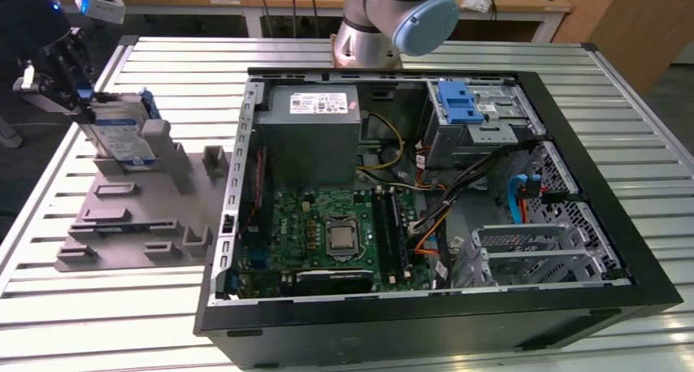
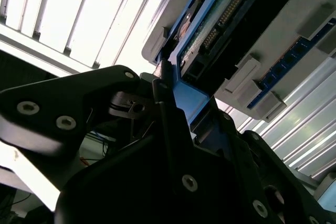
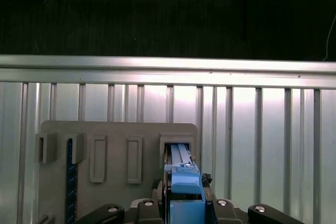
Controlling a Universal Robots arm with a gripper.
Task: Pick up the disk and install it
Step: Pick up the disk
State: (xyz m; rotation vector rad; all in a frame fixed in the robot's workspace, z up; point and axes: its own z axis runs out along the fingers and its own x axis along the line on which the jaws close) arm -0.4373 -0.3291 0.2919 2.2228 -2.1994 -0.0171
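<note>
- the disk (image 1: 122, 138): silver, with a blue-and-white label and a blue bracket round the edges. The bracket looks a brighter sky blue in the first wrist view.
- gripper (image 1: 78, 104): black all over, with little shiny silver screw heads in both wrist views
- holder block (image 1: 130, 218): plain matte grey, no markings
- table (image 1: 97, 315): pale silver metal, striped with long parallel ribs
- PC case (image 1: 434, 327): black outside, bare grey metal inside
- motherboard (image 1: 325, 226): classic green
- power supply box (image 1: 309, 144): grey with a white sticker
- latch (image 1: 461, 104): blue
- cables (image 1: 396, 157): a yellow, black and orange mix
- arm (image 1: 375, 23): silver with a pale blue cap (image 1: 425, 24)
</note>
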